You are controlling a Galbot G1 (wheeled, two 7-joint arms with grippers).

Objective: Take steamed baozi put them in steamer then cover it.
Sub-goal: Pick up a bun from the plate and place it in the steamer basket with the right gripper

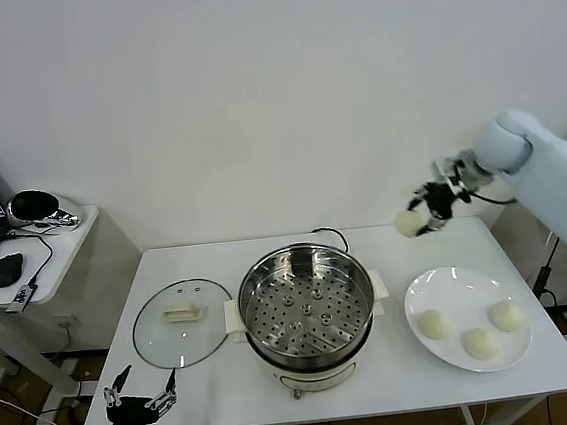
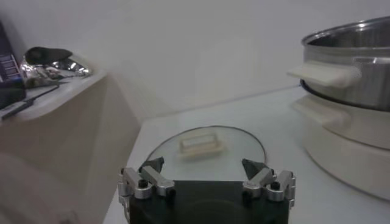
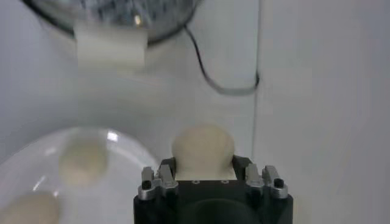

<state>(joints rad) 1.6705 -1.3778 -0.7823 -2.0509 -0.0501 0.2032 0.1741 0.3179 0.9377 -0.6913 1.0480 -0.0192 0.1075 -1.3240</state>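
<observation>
High over the table's back right, my right gripper [image 1: 420, 216] is shut on one pale baozi [image 1: 409, 222], which shows between the jaws in the right wrist view as a baozi [image 3: 203, 149]. It hangs above the table between the steamer and the plate. Three more baozi [image 1: 434, 324] [image 1: 480, 343] [image 1: 507, 315] lie on the white plate [image 1: 451, 287]. The shiny steamer [image 1: 306, 301] stands mid-table with its perforated tray bare. The glass lid [image 1: 181, 321] lies flat to its left. My left gripper [image 1: 140, 393] hangs open at the front left edge, near the lid [image 2: 204, 146].
A side table [image 1: 37, 261] with a laptop, mouse and a shiny object stands at the far left. The steamer's cord [image 1: 331, 232] runs behind the pot. The wall is close behind the table.
</observation>
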